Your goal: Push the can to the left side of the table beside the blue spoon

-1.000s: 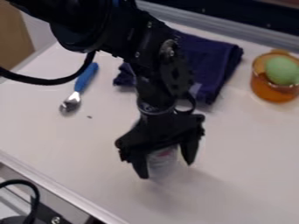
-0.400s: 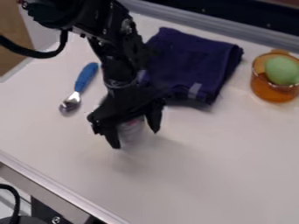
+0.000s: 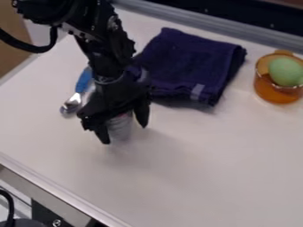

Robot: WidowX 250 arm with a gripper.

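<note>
Container at the right of the camera view: one see-through orange cup (image 3: pixel 276 94), found standing on the white counter (image 3: pixel 213 168). It held a smooth, rounded green object (image 3: pixel 286 71), which sat high in the cup, its top at about the level of the rim. A yellow-orange patch showed beside the green object at the far side of the cup; whether this was further content or part of the cup could not be determined.

Second container: the can (image 3: pixel 120 129), pale, with a small reddish mark high on its visible side. It stood on the counter left of centre in the view, beneath the gripper (image 3: pixel 125 135). Its top was hidden, so its contents could not be established.

The gripper was open, pointed downward, with its fingers spread to either side of the can. Firm contact on both sides could not be confirmed.

The blue spoon (image 3: pixel 71 104) lay near the can, on the view's left, its metal bowl toward the near edge of the counter and its blue handle running away from it. The can was apart from the spoon's bowl.

A folded dark purple cloth (image 3: pixel 183 62) lay behind and to the right of the can, with a pale tag (image 3: pixel 197 91) at its near edge.
</note>
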